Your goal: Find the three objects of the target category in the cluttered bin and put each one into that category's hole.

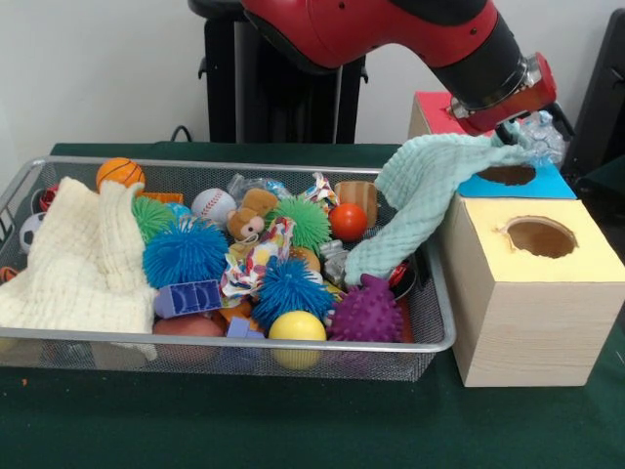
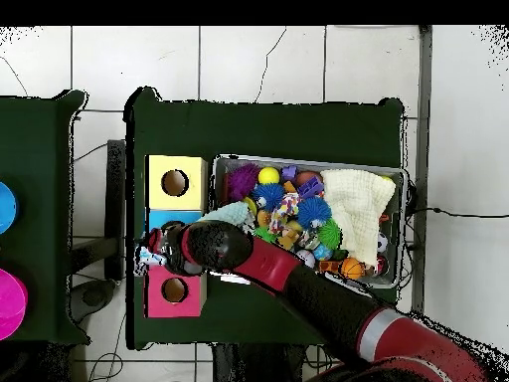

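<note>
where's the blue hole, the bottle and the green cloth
blue hole [image 1: 507, 175], front view, dark round opening
bottle [image 1: 539, 131], front view, crinkled clear body by the gripper
green cloth [image 1: 420, 191], front view, middle of the hanging fold

Even, bright indoor light; soft shadows; slight blur, perhaps.

I can't make out the gripper [image 1: 513, 129]: its fingers are buried behind the crumpled clear bottle [image 1: 540, 132] and the green cloth [image 1: 420, 200], so their state is lost to me. The cloth covers part of the blue hole [image 1: 508, 175]. From overhead the arm [image 2: 298, 284] hides the blue box top. The red box [image 1: 435, 112] sits mostly behind the arm.
</note>
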`<act>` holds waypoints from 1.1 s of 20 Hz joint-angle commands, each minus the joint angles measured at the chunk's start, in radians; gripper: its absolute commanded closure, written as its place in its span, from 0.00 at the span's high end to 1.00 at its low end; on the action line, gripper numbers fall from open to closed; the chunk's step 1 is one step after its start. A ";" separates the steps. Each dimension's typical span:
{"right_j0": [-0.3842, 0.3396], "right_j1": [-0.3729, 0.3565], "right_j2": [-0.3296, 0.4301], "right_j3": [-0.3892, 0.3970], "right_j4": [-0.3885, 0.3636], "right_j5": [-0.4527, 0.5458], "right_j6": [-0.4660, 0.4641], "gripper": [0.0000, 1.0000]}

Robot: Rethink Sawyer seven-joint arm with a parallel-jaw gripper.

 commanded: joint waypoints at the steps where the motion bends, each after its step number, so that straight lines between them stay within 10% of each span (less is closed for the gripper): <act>1: 0.032 0.039 -0.082 -0.094 -0.028 0.032 0.097 1.00; 22: 0.282 -0.167 -0.428 -0.252 -0.209 0.115 0.092 1.00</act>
